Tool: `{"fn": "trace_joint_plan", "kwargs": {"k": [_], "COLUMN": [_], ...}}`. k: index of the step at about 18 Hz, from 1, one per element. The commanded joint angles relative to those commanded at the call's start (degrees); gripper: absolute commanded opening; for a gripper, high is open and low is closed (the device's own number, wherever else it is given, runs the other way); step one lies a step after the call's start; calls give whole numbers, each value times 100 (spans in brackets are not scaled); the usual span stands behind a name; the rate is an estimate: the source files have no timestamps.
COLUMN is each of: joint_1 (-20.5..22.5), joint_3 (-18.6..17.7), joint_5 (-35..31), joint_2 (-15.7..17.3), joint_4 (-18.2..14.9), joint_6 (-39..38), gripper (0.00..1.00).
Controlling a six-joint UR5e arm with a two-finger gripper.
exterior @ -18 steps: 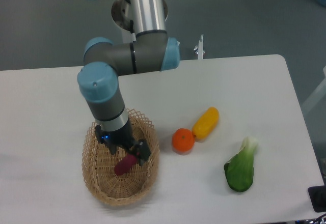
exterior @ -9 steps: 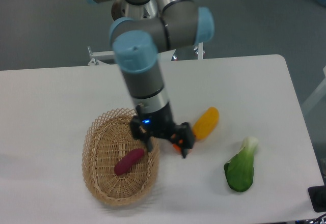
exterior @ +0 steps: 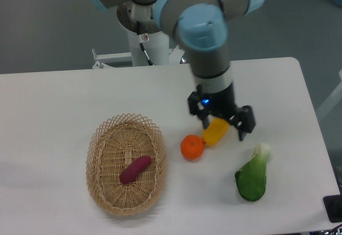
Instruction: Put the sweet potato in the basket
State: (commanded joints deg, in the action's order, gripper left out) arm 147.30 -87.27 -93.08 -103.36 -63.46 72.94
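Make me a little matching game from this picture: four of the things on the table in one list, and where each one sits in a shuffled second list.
Things:
1. sweet potato
2. orange
3. yellow oblong vegetable
4. bok choy

Places:
A. partly under the open gripper
B. inside the basket
C. nearest the table's right edge
D. between the basket and the yellow vegetable

Pairs: 1-B, 2-D, 3-A, 4-C
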Motion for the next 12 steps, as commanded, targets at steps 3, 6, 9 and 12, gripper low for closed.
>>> {"fn": "trace_joint_plan", "kwargs": {"k": [3, 6, 9, 12], "joint_1": [71, 71, 71, 80], "joint_3": [-62, -62, -62, -62], "joint_5": [18, 36, 27, 27], "joint_2": [26, 62, 97, 132], "joint_4": [9, 0, -18, -44], "joint_6": [10, 10, 18, 115], "gripper": [100, 100, 100, 100]}}
